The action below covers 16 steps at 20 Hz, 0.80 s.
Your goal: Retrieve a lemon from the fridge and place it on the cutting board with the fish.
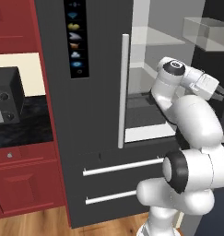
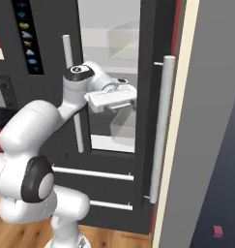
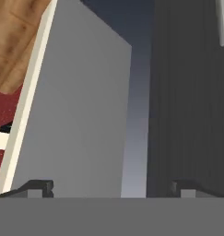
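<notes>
Left base view: fridge [image 1: 99,115] shelves partly behind arm.

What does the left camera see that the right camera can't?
The left base view shows more of the black microwave on the dark counter and the red cabinets beneath it. The right base view alone has the swung-open door's white handle and a small pink cube low on the right. Both share the fridge, its icon panel, its drawer handles and the open, empty tool at the fridge opening.
</notes>
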Tool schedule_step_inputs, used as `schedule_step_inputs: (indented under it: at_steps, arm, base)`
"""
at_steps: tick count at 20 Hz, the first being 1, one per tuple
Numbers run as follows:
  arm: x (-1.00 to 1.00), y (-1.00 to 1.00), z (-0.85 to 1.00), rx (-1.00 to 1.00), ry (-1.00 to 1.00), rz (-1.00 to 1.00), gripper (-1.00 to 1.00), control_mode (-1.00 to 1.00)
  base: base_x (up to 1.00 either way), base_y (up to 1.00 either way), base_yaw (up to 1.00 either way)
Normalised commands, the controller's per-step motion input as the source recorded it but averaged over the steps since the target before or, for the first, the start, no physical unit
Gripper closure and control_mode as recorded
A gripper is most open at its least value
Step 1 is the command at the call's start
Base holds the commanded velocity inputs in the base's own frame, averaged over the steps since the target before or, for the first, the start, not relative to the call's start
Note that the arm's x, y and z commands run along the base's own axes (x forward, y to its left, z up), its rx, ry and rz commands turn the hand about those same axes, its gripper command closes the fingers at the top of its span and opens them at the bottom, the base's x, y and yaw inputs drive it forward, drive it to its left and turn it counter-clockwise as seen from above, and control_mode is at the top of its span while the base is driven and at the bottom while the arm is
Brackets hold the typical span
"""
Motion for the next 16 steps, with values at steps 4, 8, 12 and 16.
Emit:
schedule_step_inputs:
  at_steps: [4, 8, 12, 16]
  arm:
    - [-0.30, 0.31, 0.68, -0.07, 0.06, 0.00, -1.00, -1.00]
    - [0.05, 1.00, 0.29, -0.07, 0.01, 0.00, -1.00, -1.00]
    - [0.28, 1.00, -0.27, 0.17, -0.15, -0.18, -1.00, -1.00]
    - [0.41, 0.99, -0.17, 0.32, -0.42, -0.39, -1.00, -1.00]
  base:
    - [0.00, 0.00, 0.00]
    - [0.00, 0.00, 0.00]
    - [0.00, 0.00, 0.00]
    - [0.00, 0.00, 0.00]
